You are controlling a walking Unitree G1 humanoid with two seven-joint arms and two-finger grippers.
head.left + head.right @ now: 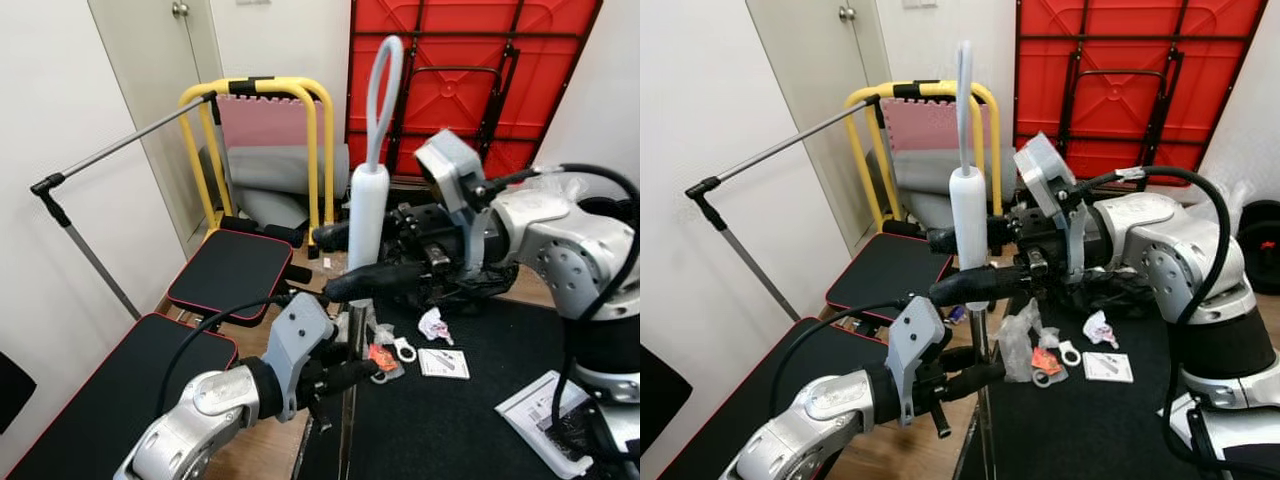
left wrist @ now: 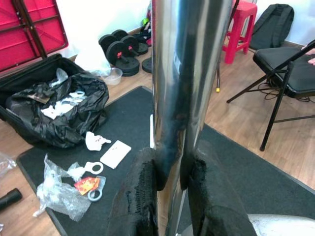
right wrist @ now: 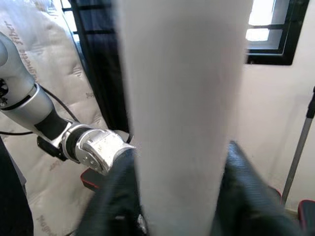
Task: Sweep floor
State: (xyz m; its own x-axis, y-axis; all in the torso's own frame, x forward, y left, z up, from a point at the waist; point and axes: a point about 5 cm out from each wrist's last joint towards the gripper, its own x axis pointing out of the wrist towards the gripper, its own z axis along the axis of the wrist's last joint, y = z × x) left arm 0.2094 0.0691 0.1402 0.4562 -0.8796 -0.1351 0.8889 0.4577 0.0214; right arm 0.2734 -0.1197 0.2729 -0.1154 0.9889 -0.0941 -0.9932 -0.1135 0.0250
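While broom [image 1: 970, 215] stands vertical (loop up), both tools clamp it.

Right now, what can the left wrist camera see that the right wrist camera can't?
The left wrist view shows the floor: a black bag of rubbish, a clear wrapper, a white card, dumbbells, a red stool and a folding chair. There the left tool is shut on the broom's shiny metal pole.

The right wrist view shows a window, and the right tool shut on the white handle.

Both look along two black fingers gripping the same broom.
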